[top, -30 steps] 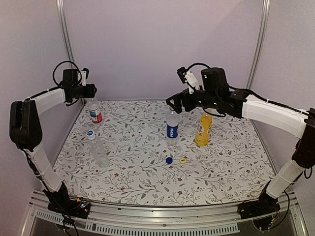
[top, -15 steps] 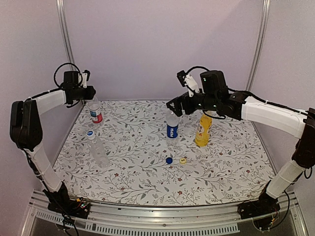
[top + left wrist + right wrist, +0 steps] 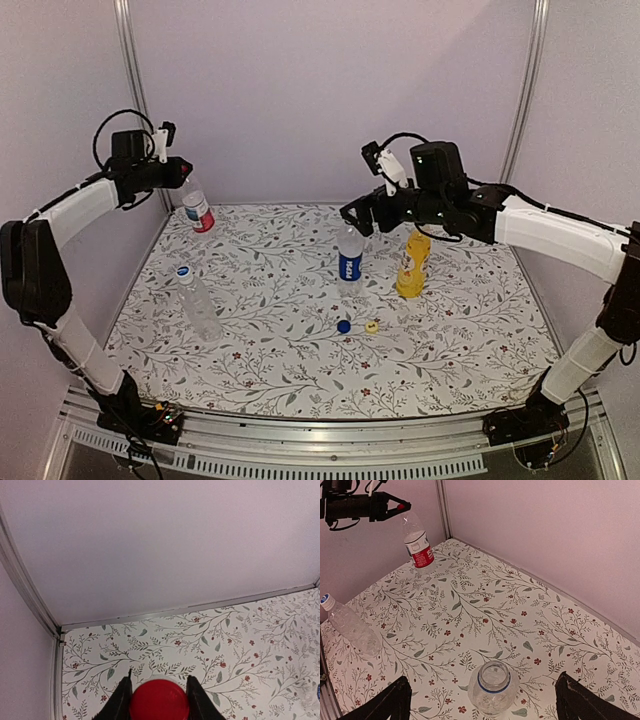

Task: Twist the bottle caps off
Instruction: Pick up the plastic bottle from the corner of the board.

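My left gripper [image 3: 183, 172] is shut on the red cap [image 3: 159, 700] of the red-white label bottle [image 3: 198, 211], which hangs tilted below it at the back left corner; it also shows in the right wrist view [image 3: 417, 542]. My right gripper [image 3: 358, 212] is open wide, its fingers [image 3: 385, 705] spread on either side above the blue-label bottle [image 3: 349, 257], whose mouth [image 3: 490, 680] is uncapped. The yellow bottle [image 3: 411, 265] stands just right of it. The plain clear bottle [image 3: 198, 302] with a blue cap leans at the left.
A loose blue cap [image 3: 343, 326] and a loose yellow cap [image 3: 371, 326] lie on the floral mat [image 3: 300, 370] in front of the two middle bottles. Walls and a metal post [image 3: 135, 75] close in the back left corner.
My left gripper has risen and drawn back toward the corner, taking the red-white label bottle up and tilting it. My right arm has barely moved.
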Controlling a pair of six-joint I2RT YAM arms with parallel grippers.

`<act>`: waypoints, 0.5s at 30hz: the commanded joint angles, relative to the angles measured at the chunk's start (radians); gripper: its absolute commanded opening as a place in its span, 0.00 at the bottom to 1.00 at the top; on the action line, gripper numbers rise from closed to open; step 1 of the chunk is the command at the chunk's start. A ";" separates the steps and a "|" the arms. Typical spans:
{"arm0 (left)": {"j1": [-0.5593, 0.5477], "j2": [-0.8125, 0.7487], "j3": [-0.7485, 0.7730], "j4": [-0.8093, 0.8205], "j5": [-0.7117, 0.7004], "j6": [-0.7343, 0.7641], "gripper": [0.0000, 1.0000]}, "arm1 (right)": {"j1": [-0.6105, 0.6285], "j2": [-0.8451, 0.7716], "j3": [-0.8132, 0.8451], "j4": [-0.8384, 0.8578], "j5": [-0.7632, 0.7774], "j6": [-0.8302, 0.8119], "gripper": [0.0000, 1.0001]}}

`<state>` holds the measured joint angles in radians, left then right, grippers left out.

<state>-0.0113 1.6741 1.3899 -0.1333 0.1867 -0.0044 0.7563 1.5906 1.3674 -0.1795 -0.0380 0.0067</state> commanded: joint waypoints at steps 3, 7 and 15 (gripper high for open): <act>-0.065 -0.202 0.044 0.034 0.283 -0.034 0.16 | -0.003 -0.115 0.015 0.008 -0.054 -0.062 0.99; -0.123 -0.266 0.082 -0.002 0.487 -0.029 0.16 | 0.001 -0.157 0.049 0.000 -0.156 -0.078 0.99; -0.254 -0.388 0.002 0.154 0.803 -0.076 0.12 | 0.046 -0.181 0.141 -0.048 -0.354 -0.117 0.99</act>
<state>-0.2123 1.3144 1.4235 -0.0719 0.8135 -0.0376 0.7723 1.4212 1.4361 -0.1825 -0.2493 -0.0692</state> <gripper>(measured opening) 0.303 0.989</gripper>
